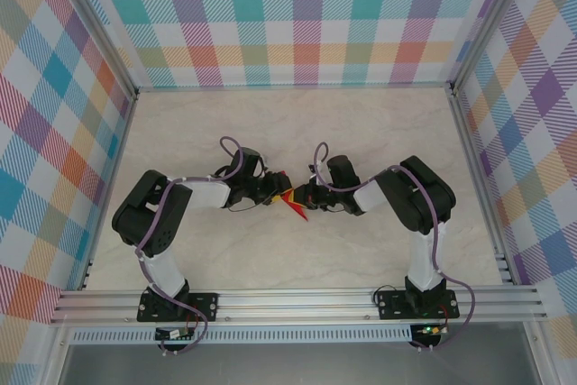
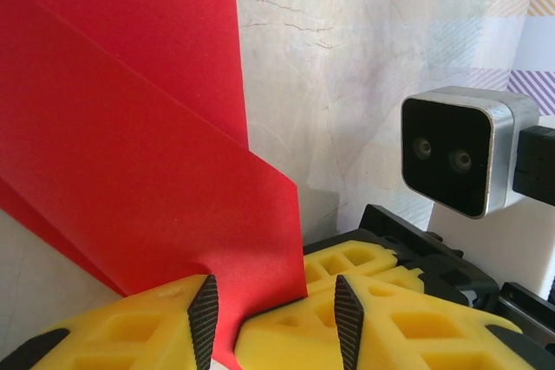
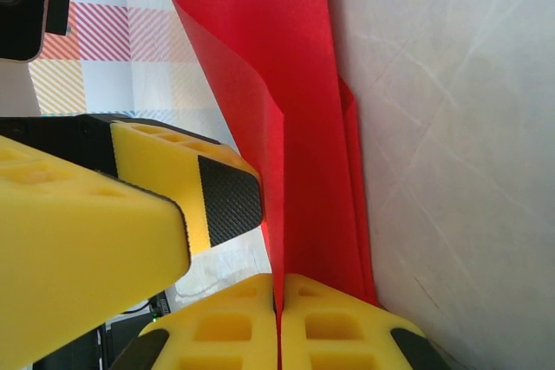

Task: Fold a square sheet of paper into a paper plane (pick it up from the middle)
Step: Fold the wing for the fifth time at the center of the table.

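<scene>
The red sheet of paper [image 1: 295, 206] is folded into several layers and held off the table between the two arms. My right gripper [image 3: 279, 322] is shut on the paper's [image 3: 303, 127] lower edge, with the sheet standing up from its fingers. My left gripper [image 2: 276, 322] has its jaws apart around the bottom corner of the paper [image 2: 130, 145], and its left pad [image 2: 204, 318] is against the sheet. In the top view the left gripper [image 1: 275, 194] and right gripper [image 1: 309, 196] nearly touch.
The pale marbled table [image 1: 297, 123] lies below, ringed by checked walls [image 1: 297, 15] and a metal rail [image 1: 297, 299] at the near edge. The right wrist's camera [image 2: 455, 153] sits close ahead of my left gripper. A left pad [image 3: 230, 201] hangs beside the paper.
</scene>
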Available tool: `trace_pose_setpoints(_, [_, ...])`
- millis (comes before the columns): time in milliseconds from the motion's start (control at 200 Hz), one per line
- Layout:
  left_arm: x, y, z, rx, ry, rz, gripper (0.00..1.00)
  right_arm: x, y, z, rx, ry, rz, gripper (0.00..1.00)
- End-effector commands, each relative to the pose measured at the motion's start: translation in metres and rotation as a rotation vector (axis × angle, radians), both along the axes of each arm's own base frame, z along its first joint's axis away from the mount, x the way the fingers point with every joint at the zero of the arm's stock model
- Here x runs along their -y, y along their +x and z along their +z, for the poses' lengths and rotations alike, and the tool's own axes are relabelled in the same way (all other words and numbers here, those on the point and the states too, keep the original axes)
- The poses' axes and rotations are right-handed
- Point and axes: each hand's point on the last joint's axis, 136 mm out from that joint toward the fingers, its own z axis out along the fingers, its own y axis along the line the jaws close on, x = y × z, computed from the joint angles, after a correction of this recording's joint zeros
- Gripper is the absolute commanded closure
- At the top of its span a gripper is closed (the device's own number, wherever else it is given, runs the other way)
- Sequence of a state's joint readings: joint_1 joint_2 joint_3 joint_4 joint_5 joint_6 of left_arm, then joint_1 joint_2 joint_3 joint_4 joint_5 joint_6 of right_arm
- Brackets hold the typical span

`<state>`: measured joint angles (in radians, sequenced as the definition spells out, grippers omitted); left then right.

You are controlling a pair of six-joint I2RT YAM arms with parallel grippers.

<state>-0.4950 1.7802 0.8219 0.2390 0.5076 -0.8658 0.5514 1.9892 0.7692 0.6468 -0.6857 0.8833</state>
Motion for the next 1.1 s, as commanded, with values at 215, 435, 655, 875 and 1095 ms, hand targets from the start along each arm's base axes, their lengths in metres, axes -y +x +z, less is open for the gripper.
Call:
trace_pose_setpoints(215, [-0.004, 0.006, -0.014, -0.026, 0.048, 0.007, 0.59, 0.005, -0.003, -0.020, -0.079, -0.060, -0.007, 0.90])
trace_pose_setpoints(435, [-0.009, 0.003, -0.025, -0.073, 0.083, 0.027, 0.60, 0.006, -0.003, -0.014, -0.077, -0.086, 0.011, 0.85])
trace_pose_setpoints(655, [-0.013, 0.000, -0.034, -0.116, 0.107, 0.047, 0.60, 0.006, -0.005, 0.002, -0.058, -0.095, 0.039, 0.80])
trace_pose_setpoints(875, [-0.015, -0.003, -0.041, -0.145, 0.120, 0.054, 0.59, 0.012, -0.017, 0.014, -0.043, -0.120, 0.084, 0.76])
trace_pose_setpoints(1095, [-0.015, -0.004, -0.043, -0.153, 0.124, 0.051, 0.59, 0.020, -0.027, 0.012, -0.060, -0.152, 0.088, 0.78])
